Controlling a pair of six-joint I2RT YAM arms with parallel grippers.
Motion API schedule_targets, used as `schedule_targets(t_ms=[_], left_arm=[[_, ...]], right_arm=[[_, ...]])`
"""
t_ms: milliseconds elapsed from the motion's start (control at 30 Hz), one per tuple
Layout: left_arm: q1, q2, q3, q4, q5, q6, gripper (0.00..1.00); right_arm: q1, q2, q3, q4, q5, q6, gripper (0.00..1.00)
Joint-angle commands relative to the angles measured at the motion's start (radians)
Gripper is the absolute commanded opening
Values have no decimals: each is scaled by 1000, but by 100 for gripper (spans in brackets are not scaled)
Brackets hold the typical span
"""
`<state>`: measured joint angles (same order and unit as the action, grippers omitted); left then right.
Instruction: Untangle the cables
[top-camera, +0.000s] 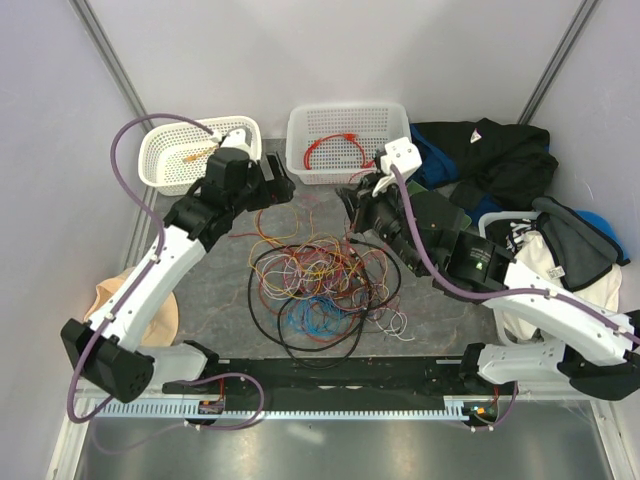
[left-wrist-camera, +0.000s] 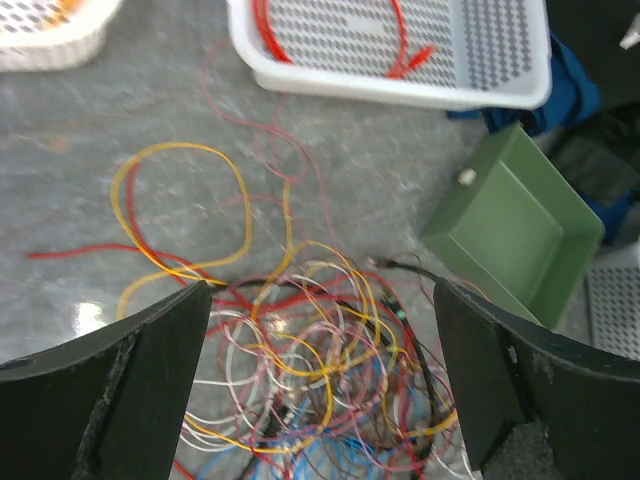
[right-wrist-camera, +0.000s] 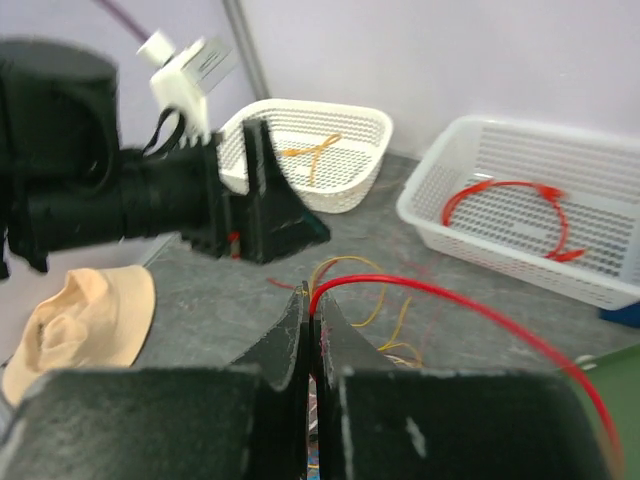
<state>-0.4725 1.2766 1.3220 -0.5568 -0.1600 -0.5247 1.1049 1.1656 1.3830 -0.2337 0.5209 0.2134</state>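
**Right tool pinched on a red cable, left tool wide open**

The tangle of cables (top-camera: 315, 285) lies on the grey worktop (top-camera: 215, 305) between my two arms, with a thick black loop lying among thin red, yellow, white and blue wires. My right tool (right-wrist-camera: 312, 330) is closed tight on one red cable (right-wrist-camera: 450, 297) that arcs off to the right. My left tool (left-wrist-camera: 320, 310) hangs above the pile with its jaws spread wide, holding nothing. Behind the pile, a rectangular white basket (top-camera: 345, 107) holds a second red cable (right-wrist-camera: 500, 184).

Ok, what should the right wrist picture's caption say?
Right gripper pinches a red cable; a white basket behind holds another.
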Motion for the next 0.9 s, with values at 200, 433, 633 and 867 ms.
schedule_targets(t_ms=[200, 433, 633, 867], left_arm=[[0, -275, -345, 256, 93, -202, 100], [-2, -443, -529, 259, 19, -336, 100], [-2, -503, -607, 259, 45, -396, 100], [-2, -511, -690, 262, 47, -420, 100]], right_arm=[[-328, 271, 419, -196, -87, 34, 0], [-435, 555, 885, -230, -108, 52, 0], [-522, 663, 1013, -86, -134, 87, 0], [-593, 735, 1000, 198, -167, 86, 0]])
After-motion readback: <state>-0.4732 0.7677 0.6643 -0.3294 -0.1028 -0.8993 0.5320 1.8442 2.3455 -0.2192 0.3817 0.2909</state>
